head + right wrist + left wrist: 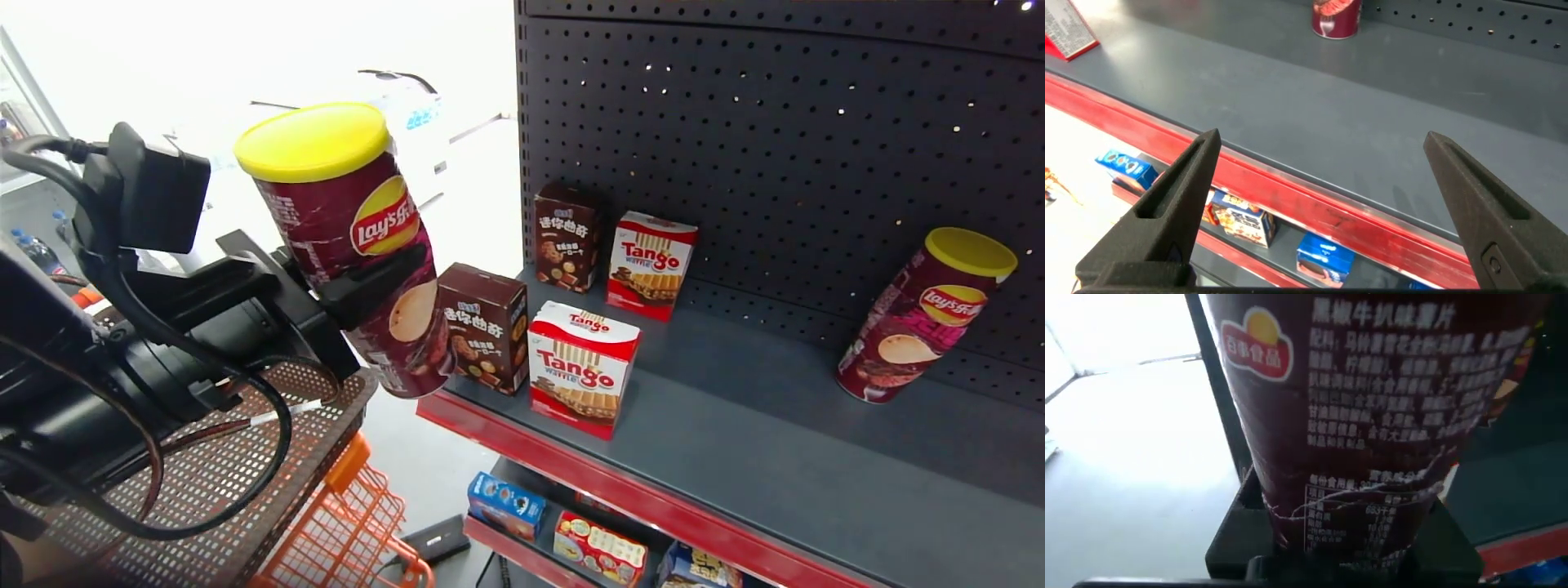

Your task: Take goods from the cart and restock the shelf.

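The left gripper clamps a maroon cardboard crisp tube with a yellow lid, tilted above the orange wire cart, just beside the dark grey metal shelf. The right gripper hangs wide open, empty, over that shelf's red front edge.

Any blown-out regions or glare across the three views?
Head view: background behind the dark red chip can with yellow lid is washed out white; bright pinholes dot the black pegboard. Left wrist view: floor beside the can blown out. Right wrist view: grey shelf deck unevenly lit.
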Controlling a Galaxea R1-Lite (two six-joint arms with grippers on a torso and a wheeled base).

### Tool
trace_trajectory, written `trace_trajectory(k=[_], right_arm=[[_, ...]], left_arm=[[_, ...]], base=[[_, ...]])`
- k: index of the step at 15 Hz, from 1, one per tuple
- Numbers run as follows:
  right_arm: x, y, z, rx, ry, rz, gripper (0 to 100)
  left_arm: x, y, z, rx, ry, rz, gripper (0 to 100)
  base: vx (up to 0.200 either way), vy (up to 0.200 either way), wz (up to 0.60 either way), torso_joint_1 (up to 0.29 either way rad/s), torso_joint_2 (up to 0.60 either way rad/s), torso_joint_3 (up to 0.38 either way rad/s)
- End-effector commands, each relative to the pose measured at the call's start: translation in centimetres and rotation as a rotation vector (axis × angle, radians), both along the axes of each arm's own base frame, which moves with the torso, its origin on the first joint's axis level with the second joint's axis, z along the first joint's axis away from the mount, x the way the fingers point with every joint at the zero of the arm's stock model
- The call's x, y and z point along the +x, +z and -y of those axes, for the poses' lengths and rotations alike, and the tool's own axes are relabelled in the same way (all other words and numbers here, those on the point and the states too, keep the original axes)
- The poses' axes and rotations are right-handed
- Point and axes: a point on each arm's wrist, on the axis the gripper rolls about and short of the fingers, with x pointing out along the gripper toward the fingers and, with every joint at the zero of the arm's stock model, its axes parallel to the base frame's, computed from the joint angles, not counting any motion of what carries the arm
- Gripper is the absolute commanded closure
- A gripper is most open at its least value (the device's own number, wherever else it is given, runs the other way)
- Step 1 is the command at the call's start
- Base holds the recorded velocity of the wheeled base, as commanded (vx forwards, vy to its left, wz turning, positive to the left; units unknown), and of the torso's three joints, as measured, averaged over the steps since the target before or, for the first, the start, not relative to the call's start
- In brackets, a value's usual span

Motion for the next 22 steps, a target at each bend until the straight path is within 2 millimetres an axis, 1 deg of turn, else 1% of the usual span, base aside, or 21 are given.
trace_trajectory(k=[1,3,4,6,8,12,13,15,17,18,20,22], right_arm=[[0.0,0.0,0.0,0.000,0.000,0.001,0],[0.0,0.0,0.0,0.000,0.000,0.001,0],[0.0,0.0,0.0,0.000,0.000,0.001,0],[0.0,0.0,0.0,0.000,0.000,0.001,0],[0.0,0.0,0.0,0.000,0.000,0.001,0],[0.0,0.0,0.0,-0.002,0.003,0.001,0],[0.0,0.0,0.0,-0.002,0.003,0.001,0],[0.0,0.0,0.0,-0.003,0.005,-0.001,0],[0.0,0.0,0.0,-0.008,0.009,-0.001,0],[0.0,0.0,0.0,-0.006,0.009,-0.001,0],[0.0,0.0,0.0,-0.005,0.009,0.001,0],[0.0,0.0,0.0,-0.005,0.009,-0.001,0]], left_arm=[[0.0,0.1,0.2,-0.005,-0.045,0.000,100],[0.1,0.0,-0.1,0.009,-0.087,-0.007,100],[0.0,-0.5,-0.3,0.021,-0.110,-0.057,100],[-1.5,-0.6,-0.8,0.062,-0.192,-0.142,100],[-2.0,-0.6,-1.0,0.080,-0.224,-0.185,100],[-2.0,-0.9,-0.8,0.089,-0.281,-0.192,100],[-2.1,-1.0,-0.7,0.096,-0.334,-0.191,100],[-2.0,-0.6,-0.7,0.099,-0.384,-0.179,100],[-1.1,-0.1,-0.2,0.078,-0.417,-0.150,100],[-0.9,0.0,0.0,0.069,-0.425,-0.142,100],[-1.4,0.3,0.9,0.036,-0.474,-0.139,100],[-1.5,0.4,0.9,0.031,-0.483,-0.142,100]], base=[[0.000,0.000,0.00,0.000,0.00,0.000],[0.000,0.000,0.00,0.000,0.00,0.000],[0.000,0.000,0.00,0.000,0.00,0.000],[0.000,0.000,0.00,0.000,0.00,0.000],[0.000,0.000,0.00,0.000,0.00,0.000],[0.000,0.000,0.00,0.000,0.00,0.000],[0.000,0.000,0.00,0.000,0.00,0.000],[0.000,0.000,0.00,0.000,0.00,0.000],[0.000,0.000,0.00,0.000,0.00,0.000],[0.000,0.000,0.00,0.000,0.00,0.000],[0.000,0.000,0.00,0.000,0.00,0.000],[0.000,0.000,0.00,0.000,0.00,0.000]])
